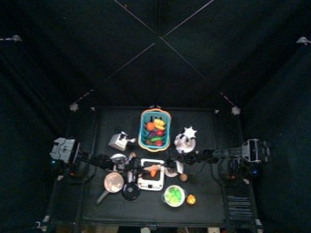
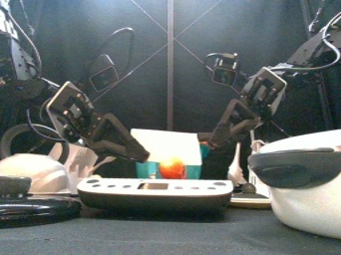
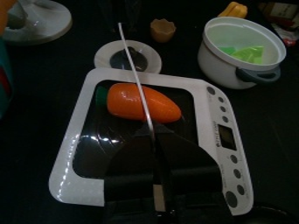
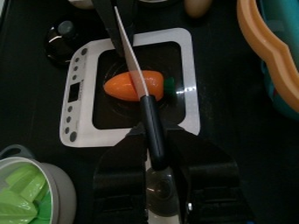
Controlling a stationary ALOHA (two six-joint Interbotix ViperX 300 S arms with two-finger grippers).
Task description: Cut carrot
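Item: carrot, lying flat mid-way on the white-rimmed board, with the basket at its 12 o'clock, presumably so an edge can drop across it. Left gripper: jaws closed on a thin blade set crosswise over the carrot, arm slanting down from 9 o'clock. Right gripper: jaws clamped on a black-handled knife likewise crossing the carrot, arm slanting from 3 o'clock; whether these are one tool, cannot tell.
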